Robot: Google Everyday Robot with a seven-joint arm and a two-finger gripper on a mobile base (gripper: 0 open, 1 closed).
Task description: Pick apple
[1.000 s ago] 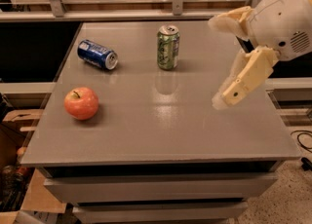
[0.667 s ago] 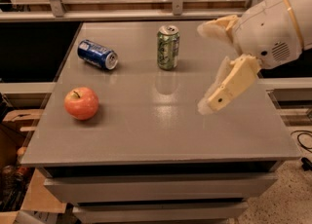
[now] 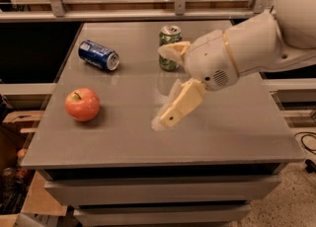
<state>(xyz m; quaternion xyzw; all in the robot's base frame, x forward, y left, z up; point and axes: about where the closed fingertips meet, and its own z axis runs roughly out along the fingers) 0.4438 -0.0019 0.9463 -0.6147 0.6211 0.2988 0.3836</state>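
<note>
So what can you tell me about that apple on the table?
The apple is round and red-orange, with a paler yellowish patch and a short dark stem pointing up. It looks whole and smooth-skinned, and sits upright on the gray table near its left edge, toward the front. Nothing but the table touches it. The gripper hangs open over the table's middle, well apart from it.

My arm (image 3: 256, 43) reaches in from the right edge of the view, thick and white, angled down and to the left. At its end a rounded wrist housing (image 3: 212, 63) carries my gripper (image 3: 161, 87), which hangs near the middle of the view. Its two cream fingers are spread wide apart. The upper finger (image 3: 173, 51) points left and lies almost level, while the lower finger (image 3: 180, 105) slants down and left, its tip the lowest part of me
</note>
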